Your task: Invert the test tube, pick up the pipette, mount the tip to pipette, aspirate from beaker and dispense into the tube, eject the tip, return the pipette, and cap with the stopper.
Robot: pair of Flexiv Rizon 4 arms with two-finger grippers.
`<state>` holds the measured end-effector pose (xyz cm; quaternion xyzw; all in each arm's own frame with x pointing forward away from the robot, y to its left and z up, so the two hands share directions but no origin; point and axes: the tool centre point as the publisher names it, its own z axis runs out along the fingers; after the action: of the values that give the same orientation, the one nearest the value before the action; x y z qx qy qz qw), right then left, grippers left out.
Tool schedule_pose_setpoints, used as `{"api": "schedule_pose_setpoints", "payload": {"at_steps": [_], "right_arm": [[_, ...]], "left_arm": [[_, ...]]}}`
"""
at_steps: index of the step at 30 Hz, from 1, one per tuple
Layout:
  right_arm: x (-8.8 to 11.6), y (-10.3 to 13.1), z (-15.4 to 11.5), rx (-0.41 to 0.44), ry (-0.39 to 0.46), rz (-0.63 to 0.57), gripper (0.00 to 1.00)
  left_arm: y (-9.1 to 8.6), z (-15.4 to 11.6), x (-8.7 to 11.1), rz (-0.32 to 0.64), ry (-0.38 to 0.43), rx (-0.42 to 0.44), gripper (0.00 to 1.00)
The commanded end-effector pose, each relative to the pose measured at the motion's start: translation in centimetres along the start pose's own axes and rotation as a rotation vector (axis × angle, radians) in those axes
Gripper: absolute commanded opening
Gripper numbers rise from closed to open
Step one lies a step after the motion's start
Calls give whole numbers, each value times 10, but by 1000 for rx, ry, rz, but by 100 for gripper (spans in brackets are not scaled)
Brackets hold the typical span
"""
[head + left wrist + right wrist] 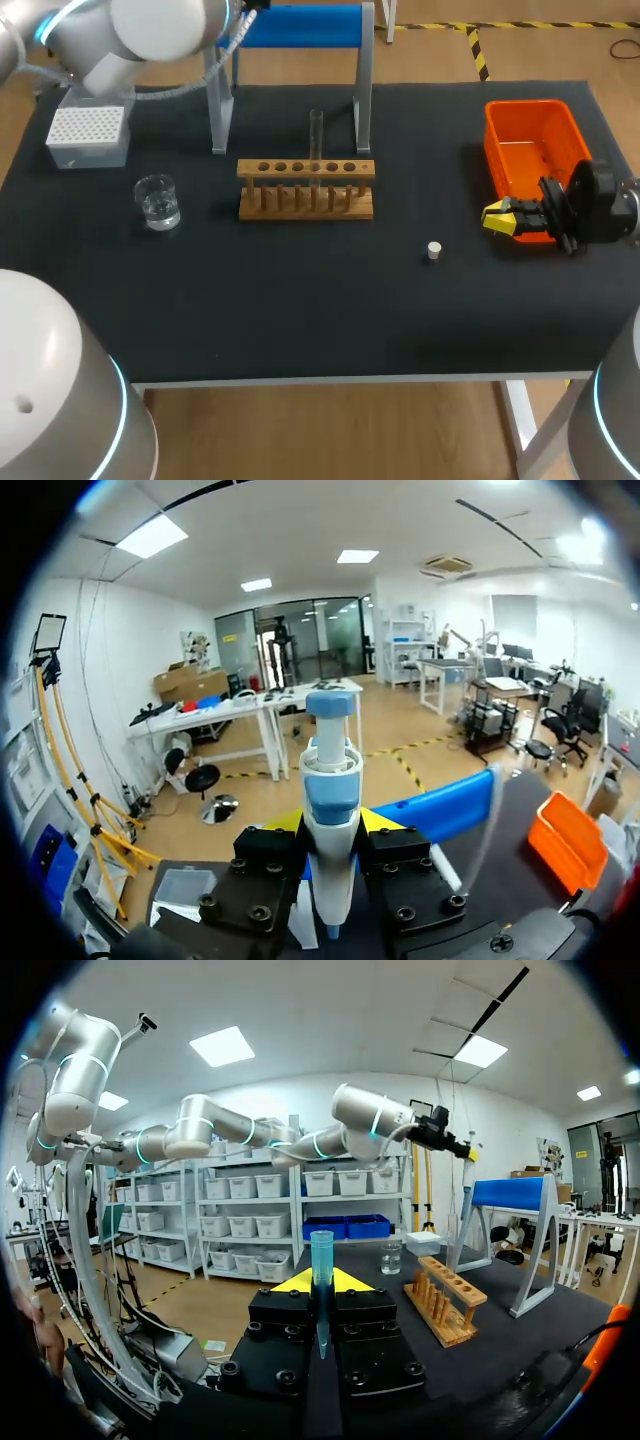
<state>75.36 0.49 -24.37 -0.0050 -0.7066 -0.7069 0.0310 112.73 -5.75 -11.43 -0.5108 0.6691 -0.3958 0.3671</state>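
My left gripper (331, 825) is shut on the white and blue pipette (331, 780), held upright high over the blue pipette stand (300, 25) at the back of the table. From the right wrist the pipette (468, 1182) hangs from that arm beside the stand (510, 1195). Near the orange bin, my right gripper (500, 216) points left; in its own view it (321, 1282) is shut on a thin blue pipette tip (321, 1260). The glass test tube (316, 140) stands upright in the wooden rack (306, 190). The beaker (158, 202) holds water. The white stopper (434, 250) lies on the mat.
A white tip box (88, 135) sits at the back left, behind the beaker. The orange bin (535, 150) stands at the right, just behind my right gripper. Dark mat lies open between the rack and the front edge.
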Motion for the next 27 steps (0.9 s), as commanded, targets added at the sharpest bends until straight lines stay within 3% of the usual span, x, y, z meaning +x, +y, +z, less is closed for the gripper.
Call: {"api": "schedule_pose_setpoints", "payload": {"at_steps": [1,18,22,27], "right_arm": [[1,0,0,1,0,0,0],[1,0,0,1,0,0,0],[1,0,0,1,0,0,0],[1,0,0,1,0,0,0]], "left_arm": [[2,-33,-7,34,116,-10,0],[27,-130,16,38,427,-68,0],[27,-146,27,50,599,-79,0],[27,-146,27,50,599,-79,0]]}}
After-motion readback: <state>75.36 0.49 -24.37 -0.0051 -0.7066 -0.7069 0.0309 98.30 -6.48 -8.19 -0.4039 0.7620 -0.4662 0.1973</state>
